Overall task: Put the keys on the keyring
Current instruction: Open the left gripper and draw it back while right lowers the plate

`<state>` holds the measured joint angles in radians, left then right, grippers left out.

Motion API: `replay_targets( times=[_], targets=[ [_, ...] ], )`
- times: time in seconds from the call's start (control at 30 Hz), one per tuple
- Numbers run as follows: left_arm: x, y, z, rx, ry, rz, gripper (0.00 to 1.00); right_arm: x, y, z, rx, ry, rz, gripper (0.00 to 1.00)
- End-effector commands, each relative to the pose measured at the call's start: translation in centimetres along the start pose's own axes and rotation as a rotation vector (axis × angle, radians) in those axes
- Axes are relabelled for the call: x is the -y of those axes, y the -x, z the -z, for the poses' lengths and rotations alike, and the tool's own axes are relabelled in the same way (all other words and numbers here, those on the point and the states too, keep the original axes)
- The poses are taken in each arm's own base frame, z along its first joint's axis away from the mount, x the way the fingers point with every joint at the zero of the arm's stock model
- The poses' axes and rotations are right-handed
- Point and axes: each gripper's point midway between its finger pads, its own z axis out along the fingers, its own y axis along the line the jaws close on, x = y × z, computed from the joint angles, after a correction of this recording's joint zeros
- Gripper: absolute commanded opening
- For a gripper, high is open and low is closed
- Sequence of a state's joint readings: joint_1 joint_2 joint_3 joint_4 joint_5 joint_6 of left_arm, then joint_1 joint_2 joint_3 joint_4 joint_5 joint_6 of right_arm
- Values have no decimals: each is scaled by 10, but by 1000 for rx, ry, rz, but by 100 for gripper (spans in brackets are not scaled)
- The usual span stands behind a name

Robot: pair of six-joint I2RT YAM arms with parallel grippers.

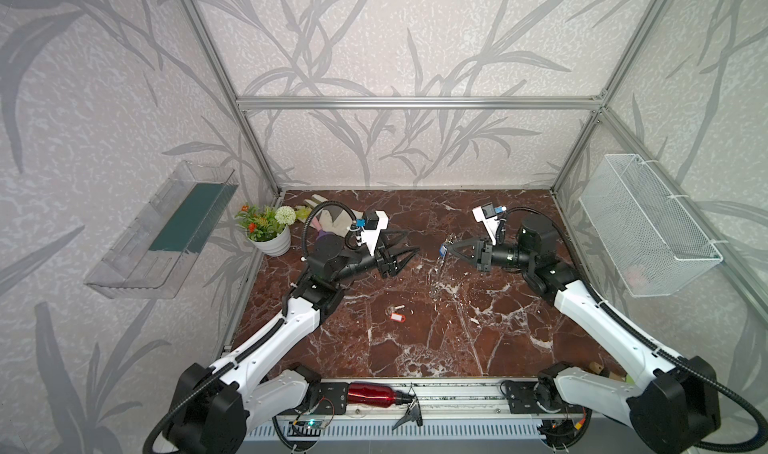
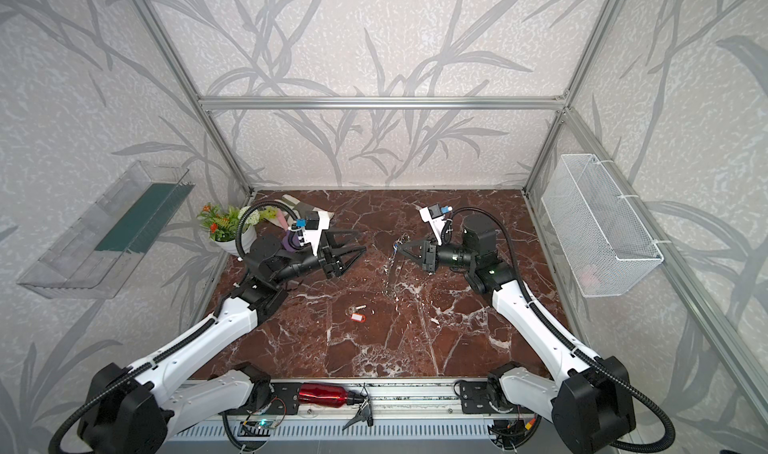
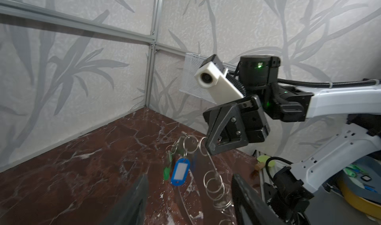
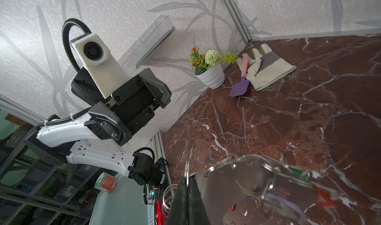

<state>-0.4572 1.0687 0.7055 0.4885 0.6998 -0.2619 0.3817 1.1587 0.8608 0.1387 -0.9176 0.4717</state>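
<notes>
The right gripper is clenched on the keyring's edge, holding it above the counter, a blue key and green key hanging from it. The left gripper gapes empty, near but apart. A red key lies on the counter.

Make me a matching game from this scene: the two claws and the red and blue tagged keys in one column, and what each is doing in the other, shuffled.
Things:
1. left claw
2. right claw
3. red-tagged key
4. blue-tagged key

States:
A. hanging from the keyring
B. lying loose on the table
C. open, holding nothing
D. shut on the keyring

Right pairs: 1-C, 2-D, 3-B, 4-A.
</notes>
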Motion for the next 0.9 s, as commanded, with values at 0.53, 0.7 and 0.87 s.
replay_targets(
  times=[0.53,0.7,0.87],
  targets=[
    [-54,-58,49,-221,443,117,70,19,-70,-44,-58,-188,650,0],
    [-54,-68,50,-242,437,137,70,23,-83,-44,-72,-197,724,0],
    [-56,-80,47,-284,435,158,70,33,-92,-40,-58,-231,741,0]
  ],
)
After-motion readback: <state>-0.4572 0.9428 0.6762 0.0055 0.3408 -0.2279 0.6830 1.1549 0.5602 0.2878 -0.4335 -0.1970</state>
